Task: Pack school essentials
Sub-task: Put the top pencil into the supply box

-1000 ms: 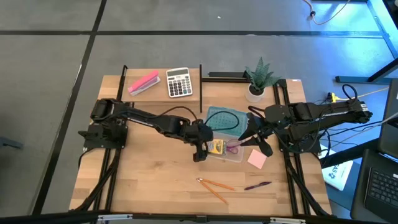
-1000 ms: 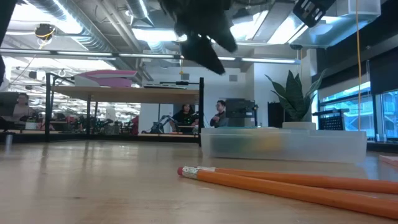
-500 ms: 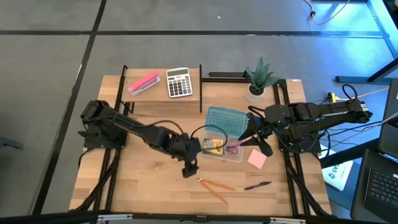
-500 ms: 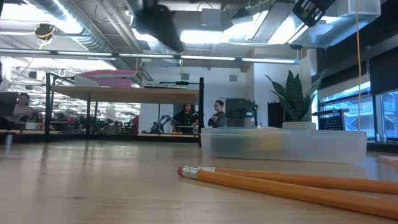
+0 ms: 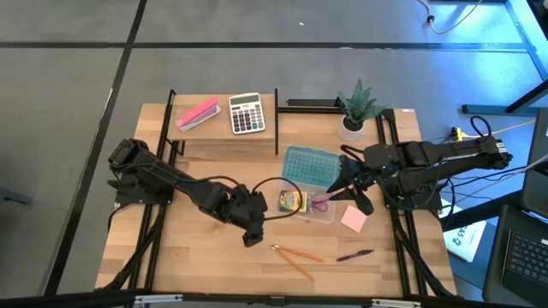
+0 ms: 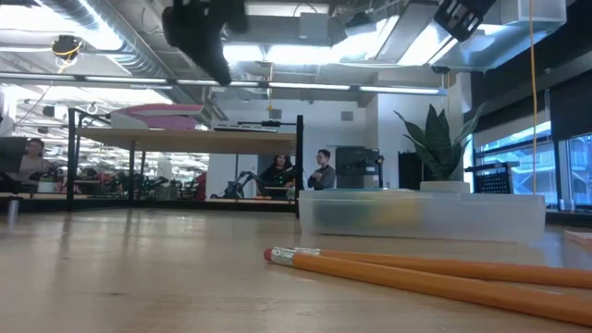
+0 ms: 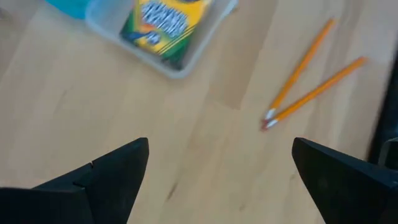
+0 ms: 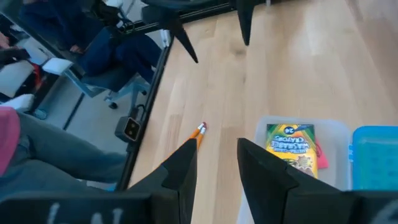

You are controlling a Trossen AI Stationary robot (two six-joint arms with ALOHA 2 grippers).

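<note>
Fingers of your left gripper (image 7: 217,180) stand wide apart and empty above bare wood; the two orange pencils (image 7: 308,74) lie just ahead, the clear box (image 5: 310,208) with the crayon box (image 7: 158,25) beside; next, I judge, descend and close on one pencil; your right gripper (image 5: 344,185) waits over the box.
</note>
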